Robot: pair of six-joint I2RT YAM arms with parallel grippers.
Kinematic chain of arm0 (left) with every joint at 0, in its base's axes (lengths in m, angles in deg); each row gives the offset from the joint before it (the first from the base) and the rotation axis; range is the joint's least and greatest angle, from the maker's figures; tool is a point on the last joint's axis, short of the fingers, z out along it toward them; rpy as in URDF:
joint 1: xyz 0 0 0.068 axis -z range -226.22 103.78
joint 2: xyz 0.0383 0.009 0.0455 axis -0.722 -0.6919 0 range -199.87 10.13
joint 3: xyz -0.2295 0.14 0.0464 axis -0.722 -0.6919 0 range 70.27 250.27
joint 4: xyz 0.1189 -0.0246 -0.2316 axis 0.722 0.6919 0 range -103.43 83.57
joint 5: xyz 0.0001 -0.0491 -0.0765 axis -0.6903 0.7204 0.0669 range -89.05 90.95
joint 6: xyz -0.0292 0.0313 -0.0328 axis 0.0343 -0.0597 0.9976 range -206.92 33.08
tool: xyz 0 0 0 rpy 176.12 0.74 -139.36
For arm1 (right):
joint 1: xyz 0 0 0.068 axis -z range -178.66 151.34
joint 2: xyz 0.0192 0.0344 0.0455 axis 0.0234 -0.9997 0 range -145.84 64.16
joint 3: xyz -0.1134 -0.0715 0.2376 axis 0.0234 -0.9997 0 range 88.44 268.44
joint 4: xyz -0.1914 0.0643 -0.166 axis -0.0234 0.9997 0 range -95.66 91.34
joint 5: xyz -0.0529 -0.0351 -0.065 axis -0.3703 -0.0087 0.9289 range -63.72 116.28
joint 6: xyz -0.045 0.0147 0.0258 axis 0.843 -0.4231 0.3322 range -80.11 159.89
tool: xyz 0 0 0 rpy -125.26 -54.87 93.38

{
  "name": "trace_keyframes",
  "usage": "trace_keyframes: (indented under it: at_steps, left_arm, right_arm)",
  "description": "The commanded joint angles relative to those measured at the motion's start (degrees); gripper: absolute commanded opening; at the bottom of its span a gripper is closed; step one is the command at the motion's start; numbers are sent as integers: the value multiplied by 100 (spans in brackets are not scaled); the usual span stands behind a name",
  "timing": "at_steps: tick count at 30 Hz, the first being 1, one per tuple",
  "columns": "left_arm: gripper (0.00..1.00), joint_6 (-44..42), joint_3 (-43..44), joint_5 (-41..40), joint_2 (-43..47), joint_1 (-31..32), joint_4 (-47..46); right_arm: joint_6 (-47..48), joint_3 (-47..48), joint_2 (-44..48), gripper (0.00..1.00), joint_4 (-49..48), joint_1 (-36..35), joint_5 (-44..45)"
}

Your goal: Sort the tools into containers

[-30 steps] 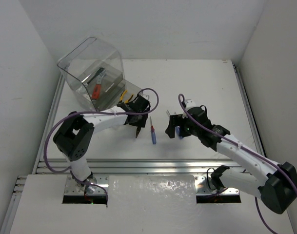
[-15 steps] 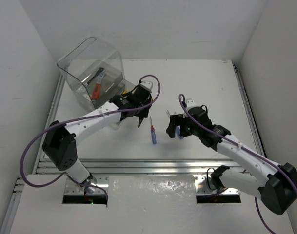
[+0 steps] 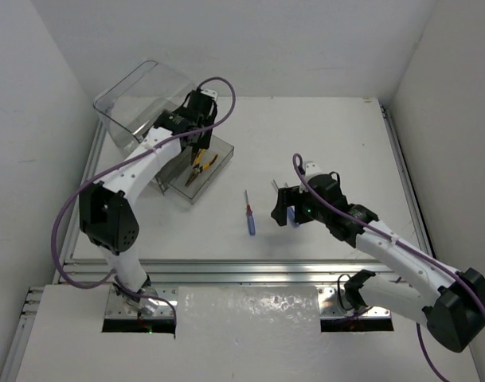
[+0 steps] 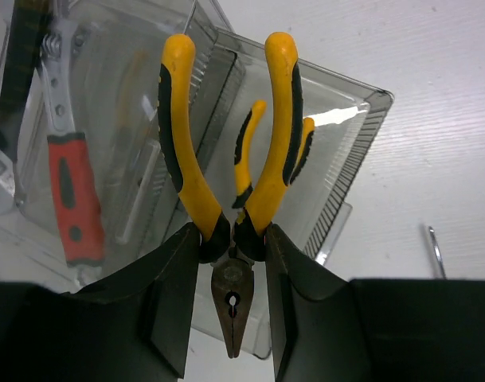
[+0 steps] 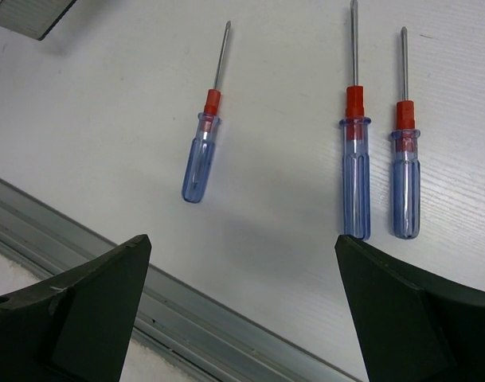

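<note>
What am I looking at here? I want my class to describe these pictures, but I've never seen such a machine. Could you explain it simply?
These are two robot arms bolted to a white table, sorting tools. One picture looks down from above. The other two come from small cameras on each wrist, so the dark shapes at the bottom are that arm's own fingers. The left fingers are shut on yellow-handled pliers, held above a clear tray where a second pair lies. A red-handled tool lies inside the clear box nearby. The right fingers are open and empty, above three blue-handled screwdrivers lying on the table.
</note>
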Motion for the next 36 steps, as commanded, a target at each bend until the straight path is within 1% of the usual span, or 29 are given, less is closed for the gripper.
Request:
trace_keyframes:
  at_steps: [1, 3, 8, 9, 10, 11, 12, 13, 15, 17, 18, 19, 20, 21, 22, 23, 24, 25, 26, 31, 34, 35, 36]
  left_arm:
    - [0, -705, 565, -167, -240, -76, 182]
    - [0, -635, 531, -35, -319, -181, 182]
    - [0, -617, 267, -255, -504, -226, 164]
    - [5, -600, 275, -272, -557, -226, 182]
    - [15, -582, 354, -263, -583, -226, 243]
    - [28, -547, 407, -298, -618, -226, 270]
    - [51, -495, 468, -377, -619, -226, 313]
    - [59, -477, 495, -378, -601, -226, 323]
    - [70, -433, 539, -291, -470, -217, 296]
    - [73, -354, 557, -228, -303, -208, 296]
    - [77, -327, 592, -176, -250, -156, 296]
    - [78, -318, 583, -201, -197, -94, 296]
    - [77, -196, 583, -280, -110, -15, 305]
    - [72, -100, 566, -437, -91, 229, 305]
    - [66, -29, 548, -483, -83, 397, 305]
    - [56, 85, 539, -492, -135, 773, 314]
    - [29, 173, 435, -622, -179, 959, 288]
    - [16, 270, 364, -685, -249, 1126, 261]
    - [0, 445, 250, -703, -424, 1337, 183]
    - [0, 736, 12, -580, -1321, 1488, -11]
    - [0, 728, -164, -895, -1672, 1497, -169]
    - [0, 728, -120, -1270, -1778, 1471, -152]
    - [0, 754, -68, -1465, -1874, 1462, -91]
  right_arm:
    - [95, 102, 144, 99, -160, 51, -168]
    - [104, 102, 144, 99, -151, 51, -185]
    - [166, 137, 187, 99, -98, 51, -203]
    - [174, 137, 188, 99, -98, 51, -194]
    - [183, 137, 196, 99, -90, 51, -203]
    - [192, 137, 196, 99, -81, 60, -221]
    - [201, 137, 205, 99, -81, 60, -221]
    - [201, 128, 205, 99, -81, 69, -221]
    - [218, 111, 197, 99, -89, 69, -212]
    - [227, 102, 188, 99, -81, 77, -212]
    - [227, 110, 179, 99, -89, 77, -212]
    - [227, 110, 170, 99, -90, 77, -212]
    - [227, 110, 170, 99, -90, 77, -212]
    - [227, 110, 161, 99, -107, 86, -212]
    - [227, 110, 161, 99, -116, 86, -212]
    - [210, 110, 144, 99, -151, 95, -212]
    - [201, 93, 109, 99, -169, 95, -203]
    - [192, 93, 82, 99, -177, 95, -203]
    - [183, 93, 65, 99, -195, 95, -203]
    - [192, 40, 100, 99, -221, 121, -142]
    - [227, -4, 179, 99, -239, 139, -107]
    - [227, -21, 196, 99, -248, 148, -106]
    - [227, -39, 214, 99, -248, 157, -106]
